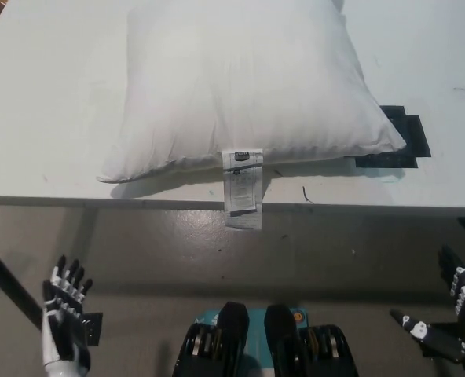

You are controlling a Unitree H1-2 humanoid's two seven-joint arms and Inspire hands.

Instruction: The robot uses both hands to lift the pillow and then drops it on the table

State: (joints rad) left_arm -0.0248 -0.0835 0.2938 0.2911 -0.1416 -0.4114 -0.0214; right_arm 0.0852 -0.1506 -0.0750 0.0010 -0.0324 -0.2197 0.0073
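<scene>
The left hand (64, 318) is white with black fingertips and dark segments between its white finger sections; just beside its wrist, on the little-finger side, sits a small black block. The right hand (452, 314) is black, with a few white marks on its fingers and a black-tipped thumb, though it is cut off by the picture's edge.

White pillow (244, 82) flat (tag overhanging)
</scene>
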